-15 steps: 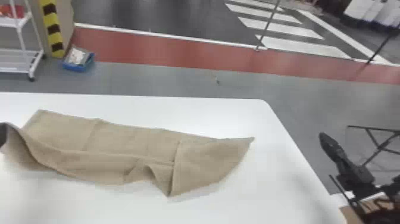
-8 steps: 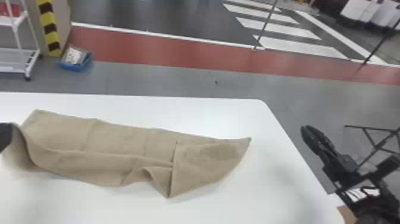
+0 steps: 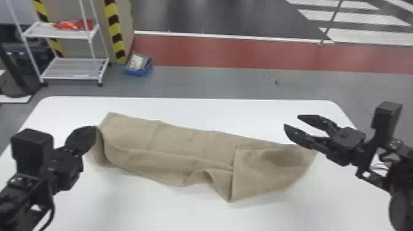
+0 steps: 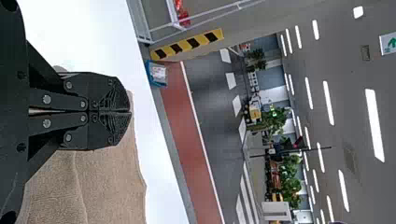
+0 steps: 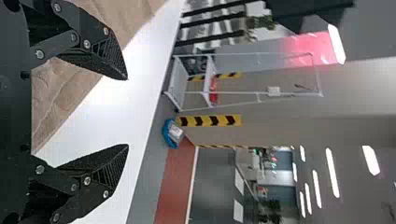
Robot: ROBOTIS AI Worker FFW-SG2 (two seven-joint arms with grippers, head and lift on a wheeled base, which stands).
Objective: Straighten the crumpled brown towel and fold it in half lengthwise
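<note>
The brown towel (image 3: 184, 147) lies as a long, creased strip across the white table, its right part folded over with a darker patch. At its left end my left gripper (image 3: 93, 130) is shut on the towel's edge, which is raised there. In the left wrist view, my left gripper (image 4: 130, 112) has its fingers together, with the towel (image 4: 102, 182) beside and below them. My right gripper (image 3: 291, 120) stands open above the towel's right end, holding nothing. In the right wrist view, my right gripper (image 5: 127, 112) shows both fingers spread, the towel (image 5: 60, 93) behind them.
The white table (image 3: 147, 209) has rounded far corners and bare surface in front of and behind the towel. Beyond it on the floor are a blue bin (image 3: 138, 65), a white wire shelf cart (image 3: 73, 69) and a striped yellow-black post (image 3: 115, 33).
The right gripper has swung in from beyond the table's right edge to the towel's right end. The head view has turned left, showing more of the left arm. The towel looks nearly the same.
</note>
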